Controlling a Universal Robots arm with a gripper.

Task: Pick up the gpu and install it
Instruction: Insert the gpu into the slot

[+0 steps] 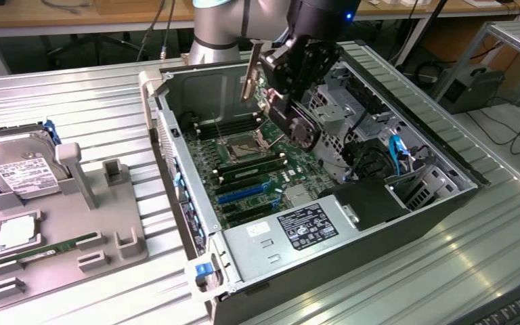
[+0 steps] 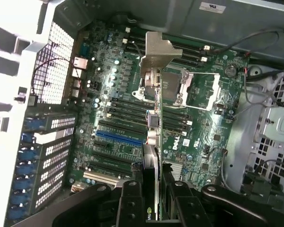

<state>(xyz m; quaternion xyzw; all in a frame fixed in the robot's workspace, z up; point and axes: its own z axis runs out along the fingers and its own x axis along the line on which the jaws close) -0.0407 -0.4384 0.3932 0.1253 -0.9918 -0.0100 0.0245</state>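
My gripper (image 1: 289, 78) is shut on the gpu (image 1: 296, 127) and holds it in the air over the open computer case (image 1: 197, 81). The card hangs edge-down, its silver end bracket (image 1: 252, 71) toward the case's rear wall and its round fan facing away from the drive bays. In the wrist view the gpu (image 2: 152, 118) appears edge-on between my fingers (image 2: 131, 198), with the bracket (image 2: 157, 52) at its far end. It floats above the motherboard (image 2: 109, 94), near the CPU socket (image 2: 189, 90). The blue expansion slot (image 2: 119, 137) lies off to one side of the card.
On the exterior view's left a grey fixture (image 1: 97, 203) holds a silver hard drive (image 1: 16, 169), a processor (image 1: 16, 233) and a green memory stick (image 1: 48, 250). Inside the case are a power supply (image 1: 300, 227), a drive cage (image 1: 351, 108) and loose cables (image 1: 395, 152).
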